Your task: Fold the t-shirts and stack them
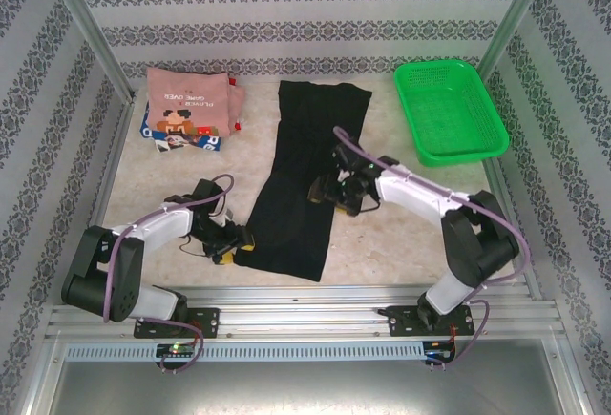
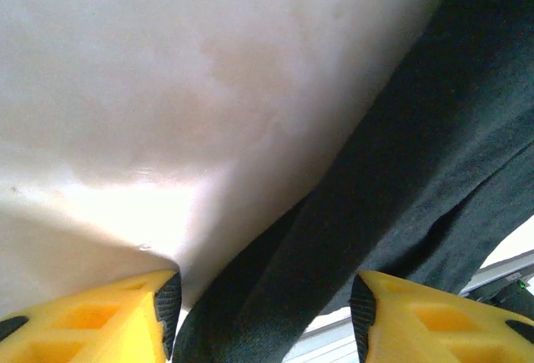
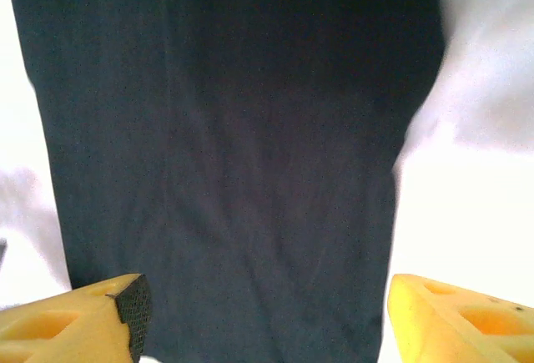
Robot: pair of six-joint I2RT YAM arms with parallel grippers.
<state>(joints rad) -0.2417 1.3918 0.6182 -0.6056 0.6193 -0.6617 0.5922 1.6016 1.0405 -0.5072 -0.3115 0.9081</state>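
The left end effector (image 2: 263, 313) has its yellow fingers (image 2: 100, 321) spread wide at the near left edge of the black t-shirt (image 1: 291, 210), clamped on nothing. The right end effector (image 3: 263, 313) is also spread apart, over the shirt's middle. The shirt lies as a long strip down the centre of the tabletop (image 1: 143, 181). At far left, the pink t-shirt (image 1: 191, 91) rests on the blue-and-white one (image 1: 156, 134). A green basket (image 1: 458, 65) sits far right.

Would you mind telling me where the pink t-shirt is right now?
In the top view, the pink t-shirt lies folded at the far left of the table, on top of the blue-and-white shirt, left of the long black shirt.
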